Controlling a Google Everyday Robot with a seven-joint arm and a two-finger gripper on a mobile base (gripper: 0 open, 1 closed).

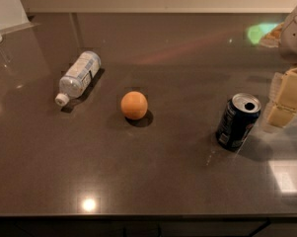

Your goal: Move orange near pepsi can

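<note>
The orange [134, 105] lies free in the middle of the desk [163, 177], well apart from the standing can [238, 121], since the hand [286, 100], at the right edge beside the can, has not taken it; how far it is open I cannot tell.

Glossy countertop [138, 177]; matt tool [285, 102] at right

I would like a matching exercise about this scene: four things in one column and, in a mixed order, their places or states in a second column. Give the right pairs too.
Things:
1. orange
2. pepsi can
3. water bottle
4. claw

Places or states:
A. lies on its side, at the left
B. at the right edge, beside the can
C. stands upright, right of centre
D. middle of the counter

Pairs: 1-D, 2-C, 3-A, 4-B
</note>
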